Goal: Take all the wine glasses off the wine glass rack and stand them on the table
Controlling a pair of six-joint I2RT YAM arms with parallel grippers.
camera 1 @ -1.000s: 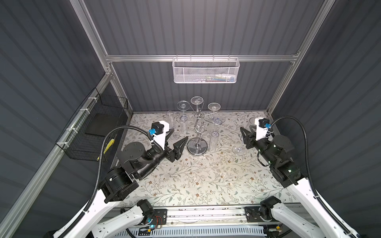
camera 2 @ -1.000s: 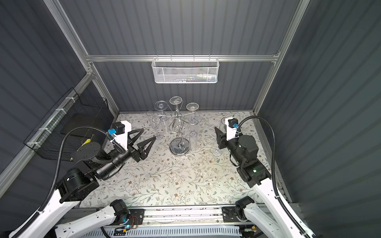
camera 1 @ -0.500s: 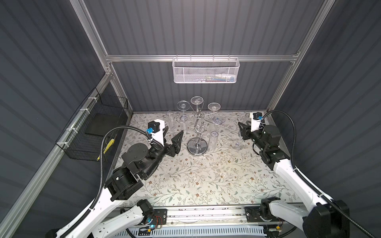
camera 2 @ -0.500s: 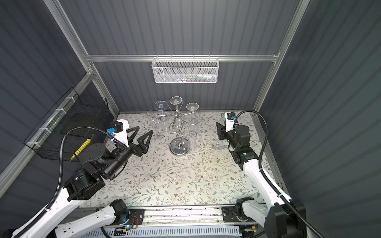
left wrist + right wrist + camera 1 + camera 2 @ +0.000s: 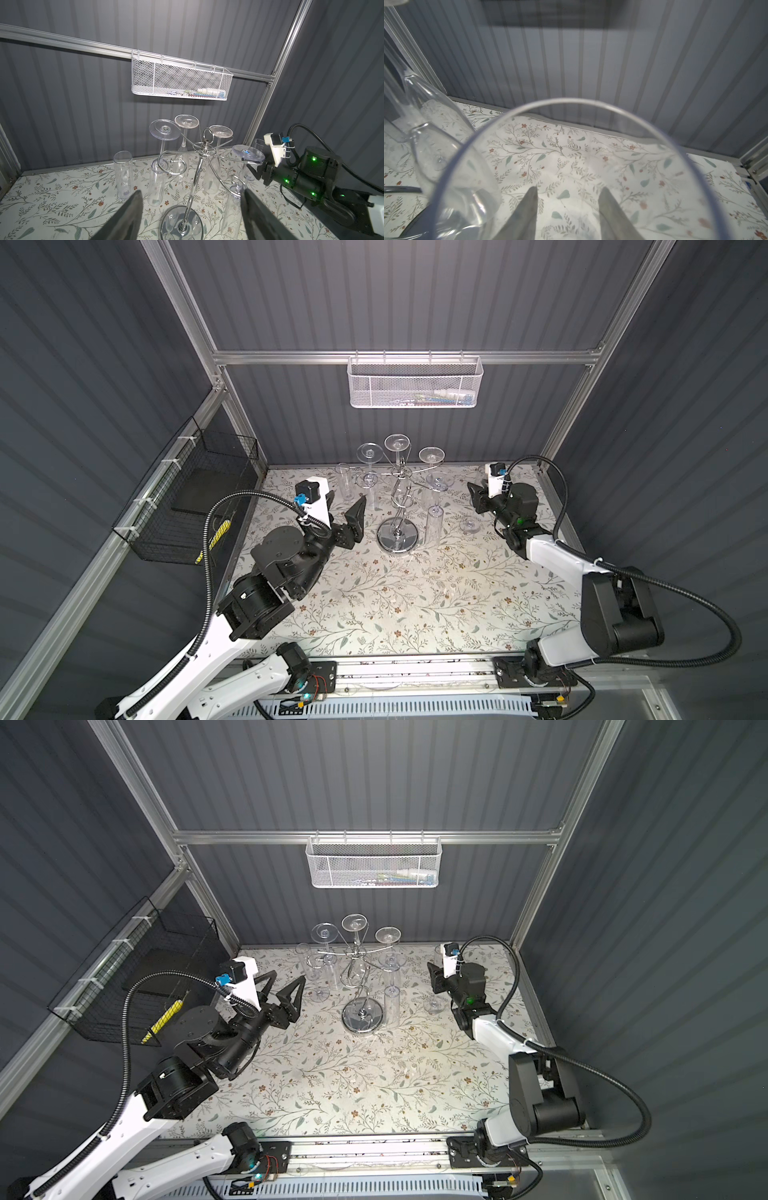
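Right wrist view — right end effector grips clear wine glass, right of shiny chrome wire wine glass rack — left end effector open.

The table, covered in a floral cloth, is carrying the wine glass rack. The rack's mirrored base is standing between the left gripper and the right gripper. A clear flute is standing upright ahead of the left gripper. Whether the wine glass at the right gripper is touching the cloth cannot be told.
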